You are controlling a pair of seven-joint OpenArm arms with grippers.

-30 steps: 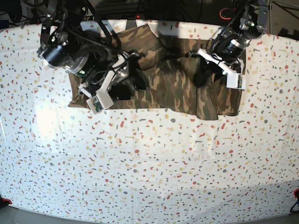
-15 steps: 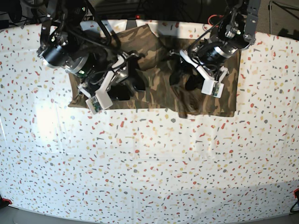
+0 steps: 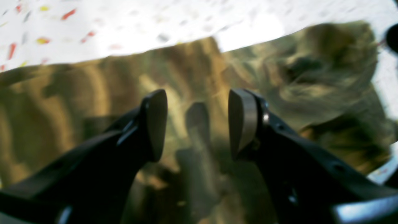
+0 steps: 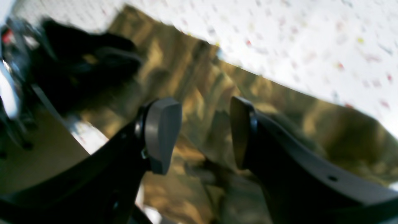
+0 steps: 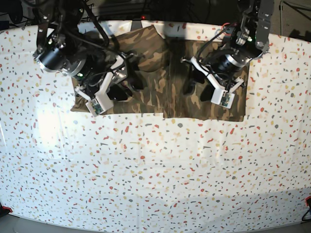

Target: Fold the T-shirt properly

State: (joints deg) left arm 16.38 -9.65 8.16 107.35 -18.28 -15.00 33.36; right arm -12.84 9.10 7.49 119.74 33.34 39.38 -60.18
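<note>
The camouflage T-shirt (image 5: 158, 94) lies flat at the far side of the table, its right part folded in over the middle with a straight edge near the centre. My left gripper (image 5: 197, 91) hovers over that folded part, open, with nothing between its fingers (image 3: 242, 121); only blurred cloth (image 3: 93, 93) shows below it. My right gripper (image 5: 127, 88) stands over the shirt's left part, also open and holding nothing. Shirt fabric (image 4: 202, 81) fills the right wrist view under its fingers (image 4: 163, 130).
The speckled white table cover (image 5: 155, 170) stretches wide in front of the shirt. Dark cables and the arms' bases (image 5: 146, 7) crowd the far edge behind it. A red clamp (image 5: 307, 201) sits at the front right corner.
My left gripper opened and let go of the shirt's right side, which now lies folded flat toward the middle. That arm moved slightly inward over the shirt. The right arm drew back slightly.
</note>
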